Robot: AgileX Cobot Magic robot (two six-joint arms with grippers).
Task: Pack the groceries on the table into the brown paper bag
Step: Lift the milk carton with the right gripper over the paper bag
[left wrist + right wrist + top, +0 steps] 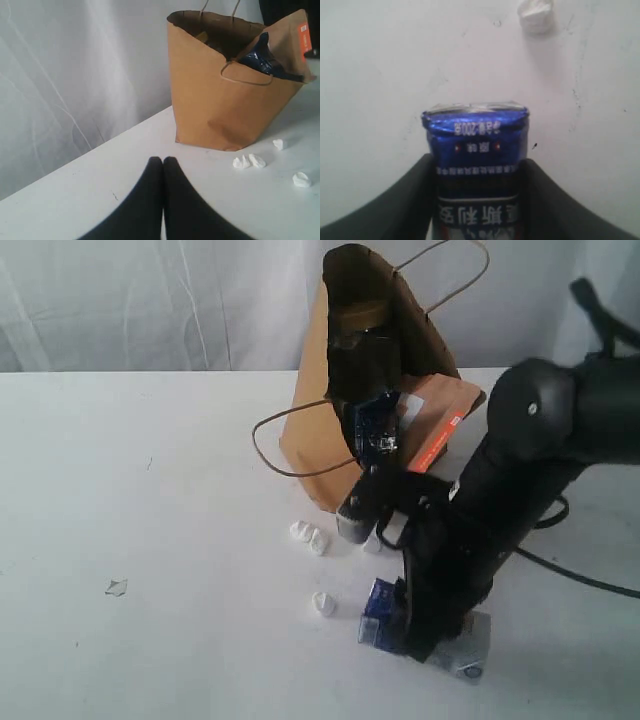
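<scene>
The blue-white carton (378, 612) is just off the white table (150, 540) near its front edge. My right gripper (415, 625) has closed on it and is lifting it. In the right wrist view the carton (476, 150) fills the gap, and both fingers (417, 195) press against its sides. Behind it stands the brown paper bag (310, 445), mouth open. A long dark-blue noodle pack (375, 425) and an orange-brown pouch (440, 420) stick out of it. From the left wrist view the bag (215, 100) is ahead, and my left gripper (163, 161) is shut and empty above the table.
Small white crumbs (308, 537) lie in front of the bag, another (323, 604) next to the carton. The bag's cord handles (285, 440) loop out toward the front and above it. A white curtain (150, 300) hangs behind the table.
</scene>
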